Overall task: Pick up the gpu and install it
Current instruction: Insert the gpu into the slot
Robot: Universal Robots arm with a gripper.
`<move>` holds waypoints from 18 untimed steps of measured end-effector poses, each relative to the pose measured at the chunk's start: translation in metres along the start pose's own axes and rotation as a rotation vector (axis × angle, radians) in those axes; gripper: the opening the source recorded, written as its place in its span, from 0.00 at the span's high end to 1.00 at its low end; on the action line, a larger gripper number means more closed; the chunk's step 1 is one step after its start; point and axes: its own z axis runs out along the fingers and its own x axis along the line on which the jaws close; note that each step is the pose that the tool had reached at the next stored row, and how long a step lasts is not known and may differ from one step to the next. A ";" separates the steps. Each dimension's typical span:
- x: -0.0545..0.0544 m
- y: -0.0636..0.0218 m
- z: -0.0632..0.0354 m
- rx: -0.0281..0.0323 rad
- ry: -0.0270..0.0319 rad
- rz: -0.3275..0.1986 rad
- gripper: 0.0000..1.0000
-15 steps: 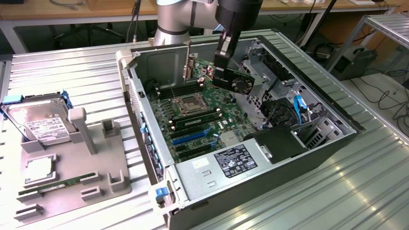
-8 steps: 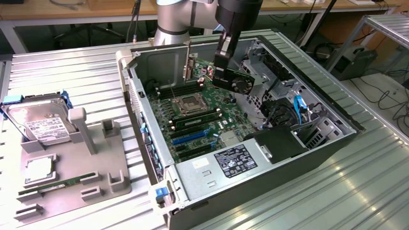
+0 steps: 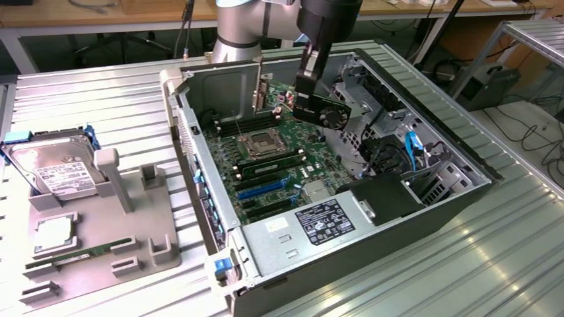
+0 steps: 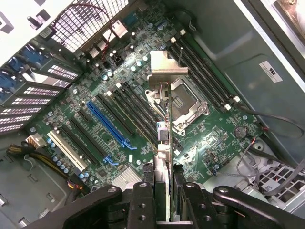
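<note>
Gripper [image 4: 164, 175] clamps the gpu [image 3: 324, 112] edge-on over the motherboard [image 4: 205, 143] — bracket end pointing away.

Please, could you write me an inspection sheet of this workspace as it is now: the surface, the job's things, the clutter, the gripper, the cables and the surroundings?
Surface: ribbed metal table; an open computer case lies on it.
Job's things: graphics card hangs above the motherboard, not seated in any slot.
Clutter: grey holder at the exterior view's left, carrying a hard drive and a memory stick.
Gripper: the gripper is shut on the graphics card, inside the case opening.
Cables: blue cable inside the case; black cables on the floor at the exterior view's right.
Surroundings: wooden bench behind the table.
</note>
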 end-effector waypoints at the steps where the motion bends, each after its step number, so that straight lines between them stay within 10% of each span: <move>1: 0.000 0.0000 0.0002 -0.0001 -0.0001 -0.003 0.73; 18: 0.000 0.0000 0.0005 -0.0004 0.0000 -0.018 0.73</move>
